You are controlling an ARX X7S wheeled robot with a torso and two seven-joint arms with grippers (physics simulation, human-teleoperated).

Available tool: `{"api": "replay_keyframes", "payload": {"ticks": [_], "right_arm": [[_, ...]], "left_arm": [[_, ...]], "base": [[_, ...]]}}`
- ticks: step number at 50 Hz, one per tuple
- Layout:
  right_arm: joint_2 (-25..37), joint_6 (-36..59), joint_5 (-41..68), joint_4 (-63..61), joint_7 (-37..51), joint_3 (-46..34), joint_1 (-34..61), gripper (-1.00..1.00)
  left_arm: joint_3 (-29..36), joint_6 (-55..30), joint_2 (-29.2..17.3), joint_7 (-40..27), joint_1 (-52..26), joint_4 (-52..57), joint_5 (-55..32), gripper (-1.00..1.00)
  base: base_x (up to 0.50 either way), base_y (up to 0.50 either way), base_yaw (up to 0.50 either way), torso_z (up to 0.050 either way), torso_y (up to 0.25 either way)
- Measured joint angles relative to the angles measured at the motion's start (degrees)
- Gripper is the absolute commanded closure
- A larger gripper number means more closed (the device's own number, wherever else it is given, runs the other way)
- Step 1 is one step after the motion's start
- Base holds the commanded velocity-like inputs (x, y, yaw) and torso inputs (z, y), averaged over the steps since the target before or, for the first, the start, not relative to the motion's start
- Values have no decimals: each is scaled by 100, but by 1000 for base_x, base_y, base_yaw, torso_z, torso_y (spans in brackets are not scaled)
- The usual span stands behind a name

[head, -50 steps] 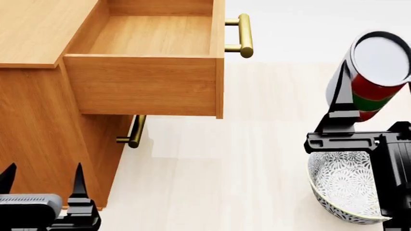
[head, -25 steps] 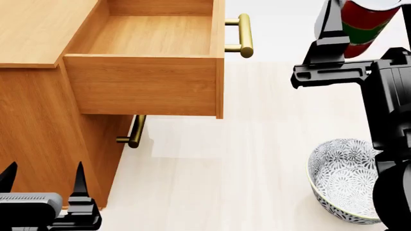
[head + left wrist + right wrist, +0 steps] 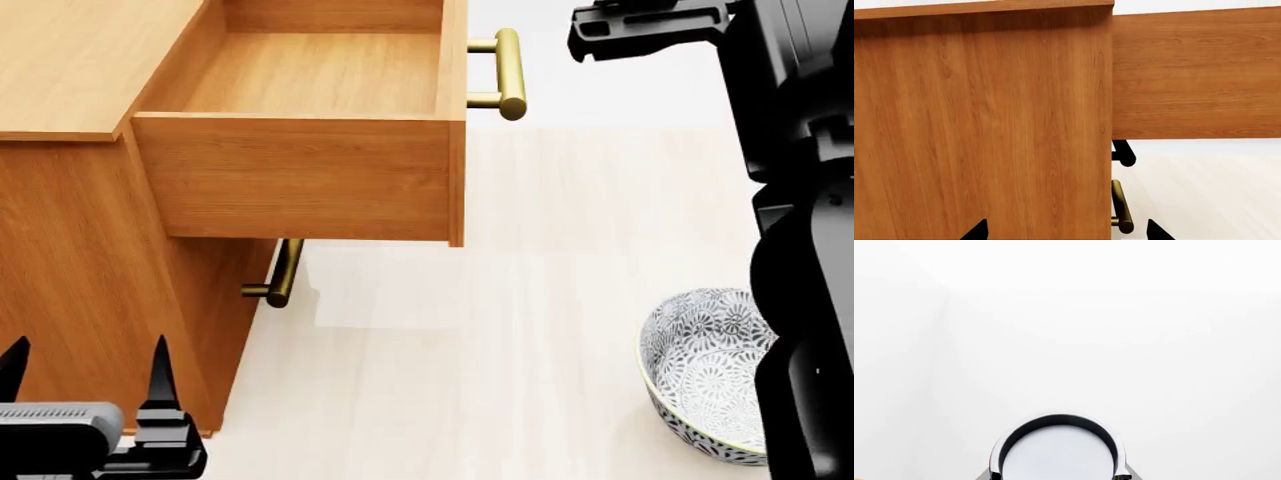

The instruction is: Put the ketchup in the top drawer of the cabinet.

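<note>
A: Where is the ketchup (image 3: 1057,450)?

B: Only the right wrist view shows it: its round silver lid, ringed in black, sits right at the camera's near edge with small dark bits of the right gripper (image 3: 1057,475) on either side of it. The tin lies between the jaws, lid facing outward against a blank white background. The jaws are clamped on it.

A: And from the head camera?

B: The right arm is raised high at the far right; its fingertips and the tin are cut off by the frame's upper edge. It hangs to the right of the top drawer (image 3: 300,175), which stands pulled out of the cabinet (image 3: 80,60), its inside bare wood, its brass bar handle (image 3: 507,72) pointing toward the arm.

A: The left side?

B: The left gripper (image 3: 87,375) is low beside the cabinet's side wall, its two black fingers spread apart and holding nothing. A patterned bowl (image 3: 707,375) rests on the pale floor (image 3: 534,300) below the right arm.
</note>
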Motion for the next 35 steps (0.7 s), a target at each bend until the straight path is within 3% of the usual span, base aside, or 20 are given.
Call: {"api": "replay_keyframes", "payload": {"ticks": [18, 35], "right_arm": [[-264, -273, -226, 1258, -211, -393, 927, 100], [-692, -995, -627, 3276, -571, -876, 2132, 100]], "left_arm": [[-1, -9, -27, -35, 6, 16, -35, -100], [23, 8, -37, -51, -16, -18, -48, -100]], "base": [[0, 0, 0, 0, 1], [0, 0, 0, 0, 0]]}}
